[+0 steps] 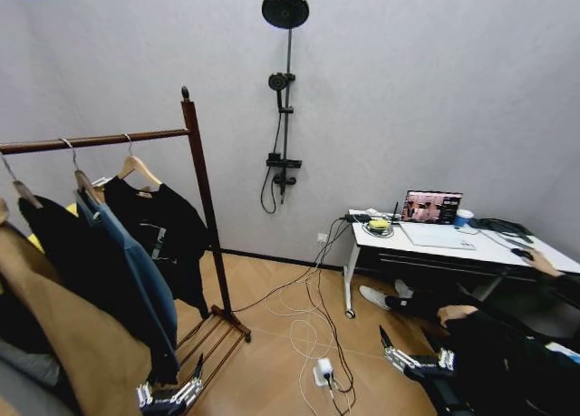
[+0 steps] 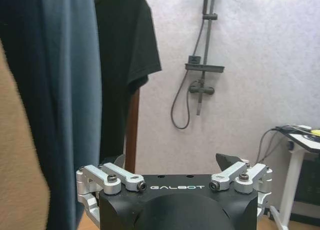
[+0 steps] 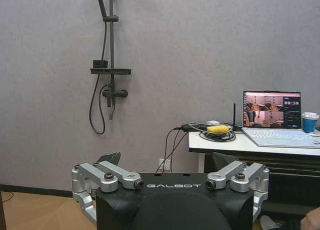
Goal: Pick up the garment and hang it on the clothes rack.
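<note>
Black short-sleeved T-shirt (image 1: 159,221) on light wooden hanger (image 1: 136,167): hangs from dark reddish-brown wooden clothes rack (image 1: 201,189), rod's right end. Left hand (image 1: 172,395), right hand (image 1: 412,354): low, near, fingers spread, empty.

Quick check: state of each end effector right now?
Left end effector: open, holding nothing.
Right end effector: open, holding nothing.

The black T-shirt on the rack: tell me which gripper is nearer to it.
Left. The left gripper hangs low just below the T-shirt; the right gripper is far off toward the desk.
</note>
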Available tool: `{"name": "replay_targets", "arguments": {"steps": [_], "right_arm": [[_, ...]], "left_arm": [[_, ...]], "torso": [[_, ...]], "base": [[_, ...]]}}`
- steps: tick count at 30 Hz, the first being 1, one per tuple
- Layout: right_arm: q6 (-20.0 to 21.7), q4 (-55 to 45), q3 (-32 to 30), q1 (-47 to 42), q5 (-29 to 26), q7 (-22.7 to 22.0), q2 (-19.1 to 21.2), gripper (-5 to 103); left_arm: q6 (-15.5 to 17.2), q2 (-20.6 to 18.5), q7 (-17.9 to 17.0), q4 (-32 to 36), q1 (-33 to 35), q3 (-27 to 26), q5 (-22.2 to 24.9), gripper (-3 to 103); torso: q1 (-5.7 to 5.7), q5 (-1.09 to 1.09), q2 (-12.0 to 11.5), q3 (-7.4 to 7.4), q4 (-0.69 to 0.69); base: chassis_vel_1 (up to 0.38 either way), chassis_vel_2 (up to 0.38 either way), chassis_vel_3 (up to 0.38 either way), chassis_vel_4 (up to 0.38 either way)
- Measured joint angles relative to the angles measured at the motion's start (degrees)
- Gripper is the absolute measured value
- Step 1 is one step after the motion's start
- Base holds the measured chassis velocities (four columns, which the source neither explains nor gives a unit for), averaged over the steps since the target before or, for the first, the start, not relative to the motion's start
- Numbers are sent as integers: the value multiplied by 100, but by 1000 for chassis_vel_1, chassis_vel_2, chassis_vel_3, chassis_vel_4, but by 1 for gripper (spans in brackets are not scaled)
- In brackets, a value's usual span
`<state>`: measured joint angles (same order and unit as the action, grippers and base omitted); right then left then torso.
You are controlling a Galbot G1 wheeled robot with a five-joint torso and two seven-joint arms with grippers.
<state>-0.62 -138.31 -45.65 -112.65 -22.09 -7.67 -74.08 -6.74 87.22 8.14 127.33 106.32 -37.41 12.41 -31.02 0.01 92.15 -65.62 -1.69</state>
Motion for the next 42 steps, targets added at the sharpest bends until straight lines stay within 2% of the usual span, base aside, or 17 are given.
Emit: {"name": "replay_targets", "arguments": {"steps": [14,25,42], "right_arm": [[0,0,0,0,0,0,0,100],[0,1,-2,-1,0,0,0,100],[0,1,0,0,0,0,0,100]], "left_arm": [[0,-1,0,0,0,-1,0,100],[0,1,4,0,1,2,0,100],[0,0,-1,0,0,0,0,100]], "torso": [[-1,-1,-1,0,2],[5,2,3,1,1],[-1,-1,-1,0,2]], "base": [[-12,-26,-5,8],[-30,-203,17,193],[-42,-23,-41,-67]]}}
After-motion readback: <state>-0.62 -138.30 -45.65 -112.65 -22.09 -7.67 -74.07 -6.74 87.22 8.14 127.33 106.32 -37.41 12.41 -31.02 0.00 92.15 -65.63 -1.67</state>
